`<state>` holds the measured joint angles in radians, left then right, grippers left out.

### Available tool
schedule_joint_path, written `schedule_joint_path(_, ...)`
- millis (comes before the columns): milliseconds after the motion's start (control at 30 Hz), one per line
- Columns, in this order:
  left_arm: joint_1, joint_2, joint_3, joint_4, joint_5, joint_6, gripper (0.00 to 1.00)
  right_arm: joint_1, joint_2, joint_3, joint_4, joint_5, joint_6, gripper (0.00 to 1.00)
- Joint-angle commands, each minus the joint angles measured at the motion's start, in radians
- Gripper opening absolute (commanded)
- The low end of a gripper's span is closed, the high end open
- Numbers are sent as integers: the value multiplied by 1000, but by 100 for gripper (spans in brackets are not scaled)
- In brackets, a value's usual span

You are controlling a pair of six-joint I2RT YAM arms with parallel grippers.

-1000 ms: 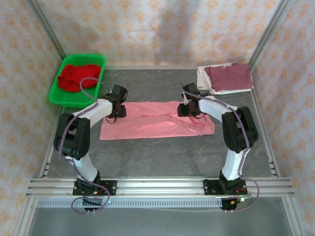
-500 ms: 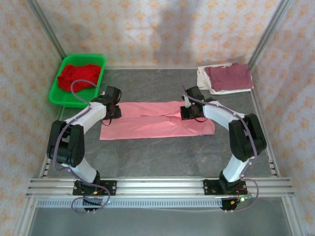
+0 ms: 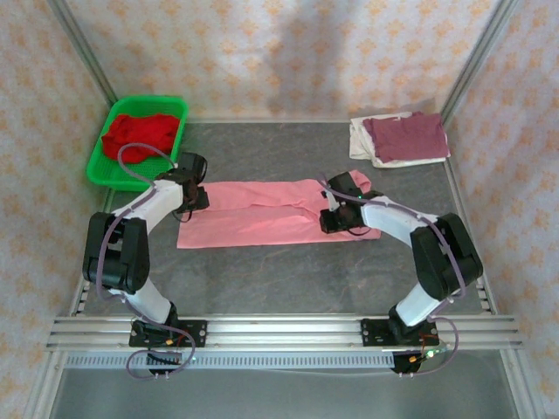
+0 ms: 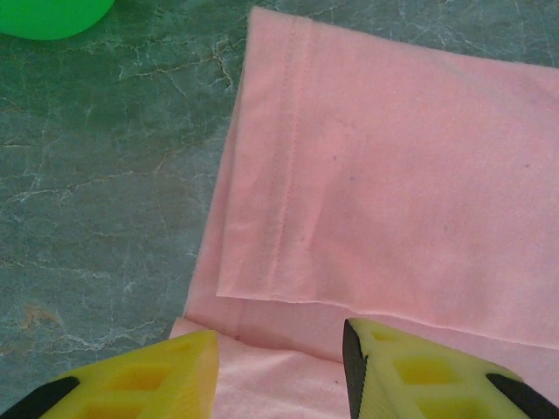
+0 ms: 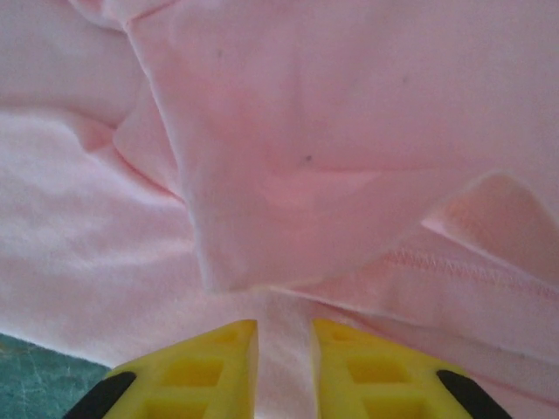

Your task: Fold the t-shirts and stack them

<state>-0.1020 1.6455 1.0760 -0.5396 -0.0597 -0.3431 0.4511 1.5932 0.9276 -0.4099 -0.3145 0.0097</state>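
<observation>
pink t-shirt: folded into a long strip, flat mid-worktop
left fingers: spread wide over its left end, gripping nothing
right fingers: pinched on a fold near its right end

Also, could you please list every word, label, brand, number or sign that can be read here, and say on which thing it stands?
There is no readable text.
The pink t-shirt is plain: both wrist views show only seams, with no print or tag.
The maroon t-shirt, the red t-shirt and the green basket show no lettering.
The wallpaper carries only a flower pattern.
</observation>
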Motion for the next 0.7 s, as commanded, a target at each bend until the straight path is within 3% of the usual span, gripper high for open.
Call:
schedule_joint_path(0, 14, 10, 3, 22, -11, -9, 42, 3, -81, 3, 71, 58, 64, 24)
schedule_joint_path(167, 23, 24, 25, 26, 4, -16, 42, -20, -30, 65, 136, -7, 119, 35)
schedule_joint_path(367, 26, 41, 26, 28, 7, -13, 42, -15, 134, 169, 125, -61, 116, 37)
schedule_joint_path(533, 27, 44, 6, 33, 14, -14, 42, 6, 171, 200, 117, -66, 108, 11)
schedule_joint_path(667, 27, 39, -5, 41, 12, -16, 42, 11, 138, 190, 95, -63, 99, 4)
